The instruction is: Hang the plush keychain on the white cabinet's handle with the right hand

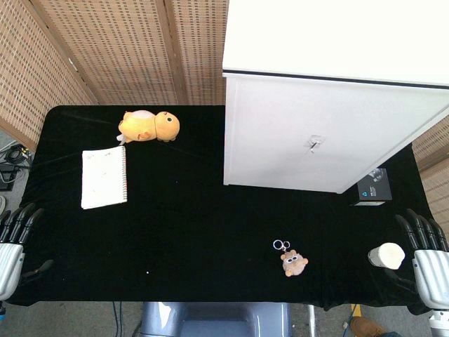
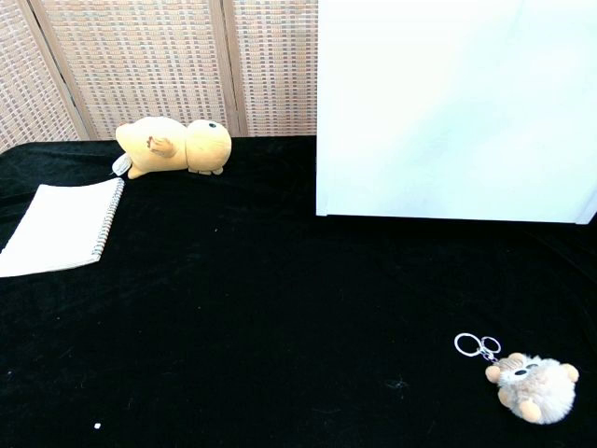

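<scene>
A small brown plush keychain with metal rings lies on the black table near the front right. The white cabinet stands at the back right; its small handle shows on the front face in the head view only. My right hand rests at the table's right front edge, fingers spread and holding nothing, well right of the keychain. My left hand sits at the left front edge, fingers apart and empty. Neither hand appears in the chest view.
An orange plush toy lies at the back left. A white spiral notebook lies in front of it. A black box stands beside the cabinet, and a white cylinder lies by my right hand.
</scene>
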Robot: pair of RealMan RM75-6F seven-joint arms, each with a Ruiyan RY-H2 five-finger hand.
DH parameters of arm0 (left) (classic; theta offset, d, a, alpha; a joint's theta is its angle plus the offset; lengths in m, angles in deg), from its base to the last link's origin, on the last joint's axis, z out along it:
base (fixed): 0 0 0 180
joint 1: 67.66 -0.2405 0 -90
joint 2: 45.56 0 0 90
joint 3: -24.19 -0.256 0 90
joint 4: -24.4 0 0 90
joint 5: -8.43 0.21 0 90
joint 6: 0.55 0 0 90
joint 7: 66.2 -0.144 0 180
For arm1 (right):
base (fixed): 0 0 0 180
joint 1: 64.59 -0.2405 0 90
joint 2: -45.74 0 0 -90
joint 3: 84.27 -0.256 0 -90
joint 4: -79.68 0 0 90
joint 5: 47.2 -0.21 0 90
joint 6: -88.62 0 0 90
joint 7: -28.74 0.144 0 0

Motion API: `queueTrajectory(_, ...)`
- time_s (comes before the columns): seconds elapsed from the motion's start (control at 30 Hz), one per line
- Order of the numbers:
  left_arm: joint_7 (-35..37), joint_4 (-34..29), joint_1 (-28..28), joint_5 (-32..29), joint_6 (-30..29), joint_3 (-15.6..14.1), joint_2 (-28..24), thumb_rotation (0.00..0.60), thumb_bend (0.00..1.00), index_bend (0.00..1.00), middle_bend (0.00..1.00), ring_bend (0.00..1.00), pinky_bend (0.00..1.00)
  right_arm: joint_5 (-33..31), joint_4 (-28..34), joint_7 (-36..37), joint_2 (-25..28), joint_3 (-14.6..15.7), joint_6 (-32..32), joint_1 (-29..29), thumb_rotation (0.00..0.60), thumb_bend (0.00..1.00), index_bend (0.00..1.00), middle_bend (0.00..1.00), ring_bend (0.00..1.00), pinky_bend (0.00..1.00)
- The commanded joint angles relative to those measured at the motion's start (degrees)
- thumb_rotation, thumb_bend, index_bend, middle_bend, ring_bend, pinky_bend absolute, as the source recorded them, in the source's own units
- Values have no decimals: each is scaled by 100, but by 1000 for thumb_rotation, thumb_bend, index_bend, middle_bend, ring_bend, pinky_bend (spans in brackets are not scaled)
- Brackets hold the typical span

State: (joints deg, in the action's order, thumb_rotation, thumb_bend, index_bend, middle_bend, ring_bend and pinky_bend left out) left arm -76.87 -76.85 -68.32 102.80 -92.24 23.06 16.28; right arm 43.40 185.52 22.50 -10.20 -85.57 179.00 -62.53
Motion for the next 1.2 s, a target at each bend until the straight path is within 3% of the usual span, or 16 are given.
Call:
queueTrajectory(0.03,-1,-1,4,-1,13,-5,-2,600,0,0,0,0,0,1,-4,3,-1,2,2,2,600,0,0,0,0,0)
queueTrajectory(0.3,7,9,19,-31,50,3,2,600,0,0,0,0,0,47,-20,-3,-20,25,-78,-41,600,0,0,11,0,0)
queueTrajectory(0.33,5,15,34,-56,89,7,6,600,0,0,0,0,0,52,-50,-26,-46,1,-162,-109,600,0,0,41,3,0)
queueTrajectory(0.4,1,14,52,-88,119,23,9,600,0,0,0,0,0,-5,-131,-66,-137,-78,-265,-215,600,0,0,203,111,54)
queueTrajectory(0.47,-16,10,69,-127,149,42,20,600,0,0,0,0,0,-48,-239,-138,-238,-164,-458,-387,600,0,0,448,377,412)
queueTrajectory(0.5,-29,9,77,-144,165,48,24,600,0,0,0,0,0,-57,-268,-167,-257,-185,-605,-488,600,0,4,537,494,660)
queueTrajectory(0.57,-59,8,87,-172,192,55,38,600,0,0,0,0,0,-55,-284,-185,-262,-232,-870,-684,600,0,26,647,629,940)
queueTrajectory(0.6,-91,11,96,-193,215,58,53,600,0,0,0,0,0,-4,-290,-196,-265,-273,-1163,-907,600,0,45,688,672,983)
queueTrajectory(0.73,-157,-19,128,-284,298,79,98,600,0,0,0,0,0,-4,-226,161,-121,-375,-2168,-1599,600,29,159,790,771,1000)
queueTrajectory(0.93,-373,-15,232,-518,464,189,203,600,0,0,0,0,0,-225,-316,1136,-184,-600,-3520,-2615,600,290,317,855,839,1000)
queueTrajectory(1.2,-496,-1,281,-691,543,239,285,600,0,0,0,0,0,-1029,-564,892,-852,-743,-4448,-3338,600,385,371,875,852,1000)
